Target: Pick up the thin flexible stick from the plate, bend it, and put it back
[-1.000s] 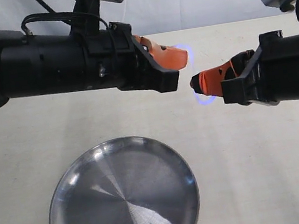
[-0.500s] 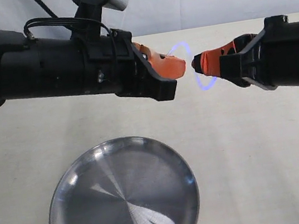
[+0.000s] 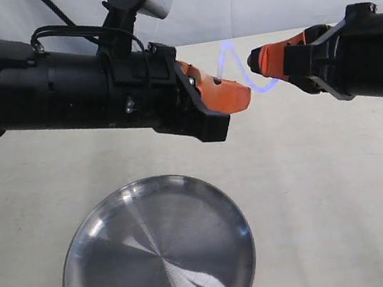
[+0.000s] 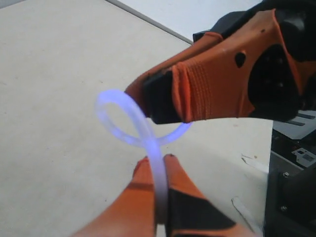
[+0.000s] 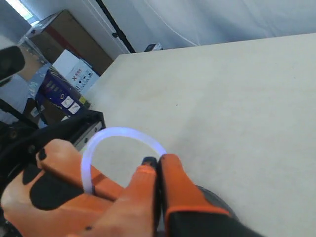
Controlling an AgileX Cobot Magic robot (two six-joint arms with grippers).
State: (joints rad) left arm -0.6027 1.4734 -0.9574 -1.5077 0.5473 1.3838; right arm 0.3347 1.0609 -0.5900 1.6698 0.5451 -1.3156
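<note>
The black left arm (image 3: 61,91) and the black right arm (image 3: 374,65) hang above the pale beige surface (image 3: 329,195), their orange-tipped ends facing each other across a small gap. The left pincer (image 3: 239,97) is closed tight on one end of the thin translucent plastic stick (image 3: 226,47), which glows bluish-violet. In the left wrist view the rod runs up between two orange fingers (image 4: 138,197) that press against its sides. The right pincer (image 3: 254,62) is likewise clamped shut on the stick's other end, and the rod comes out at the seam between its fingers (image 5: 177,187).

Between the two grips the stick is strongly bent. In the exterior view it rises in a hump from the left pincer, dips, then climbs to the right pincer in an S-like wave. In the left wrist view it seems to curl into a loop that crosses itself, though that may be only the angle. In the right wrist view it reads as one smooth arch.

The stick is held in the air, touching nothing but the two pincers. The round brushed stainless-steel plate (image 3: 110,271) lies flat on the surface below the pincers and somewhat to the left, well apart from the stick.
</note>
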